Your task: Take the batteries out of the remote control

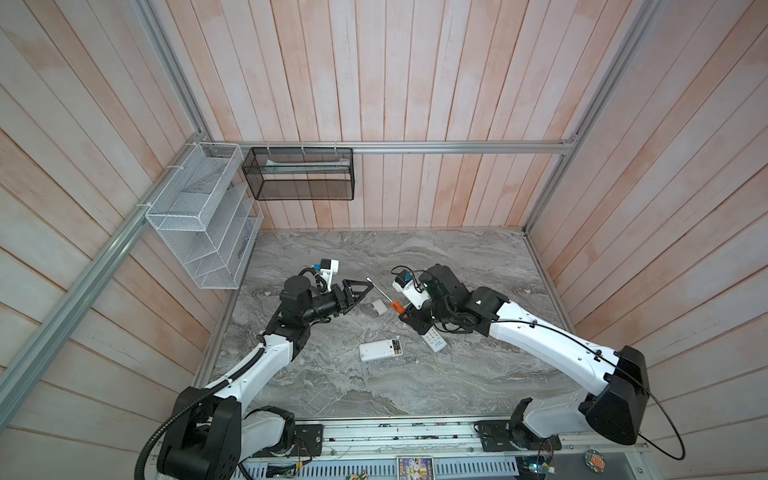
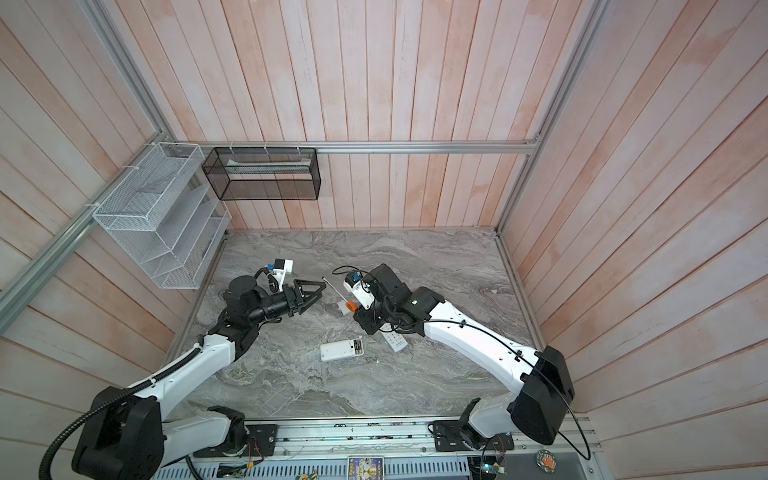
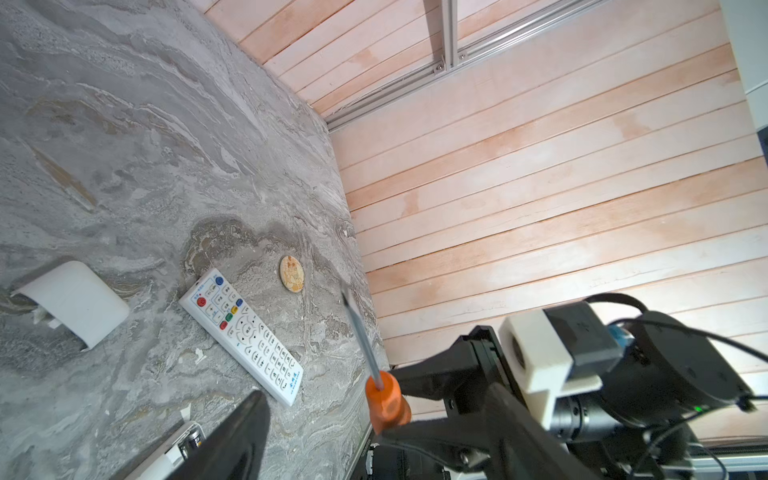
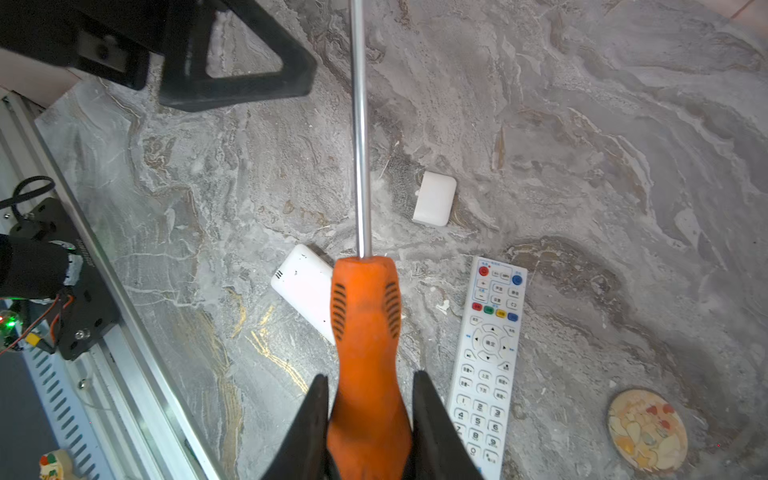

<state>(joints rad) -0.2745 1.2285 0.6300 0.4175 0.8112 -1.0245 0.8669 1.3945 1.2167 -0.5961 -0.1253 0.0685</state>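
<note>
Grey marbled stone makes up the surface (image 1: 332, 386) I'm working over. Toward its left edge sits my left gripper (image 1: 360, 296), fingers parted with nothing between them, aimed at the metal tip of the screwdriver (image 1: 380, 293). Just right of that, a small white cover (image 1: 379, 307) lies alone on the stone. Nearer the front edge, about midway between the left and right edges, the white remote (image 1: 376, 351) lies face down with its compartment uncovered. The batteries (image 1: 397, 346) sit inside it, at its right end. Further right, my right gripper (image 4: 370, 378) has its fingers clenched on the orange handle, with the shaft slanting toward the back left corner. The keypad remote (image 1: 434, 341) lies face up, partly beneath that gripper. A round patterned disc (image 4: 646, 430) lies near the keypad remote.
</note>
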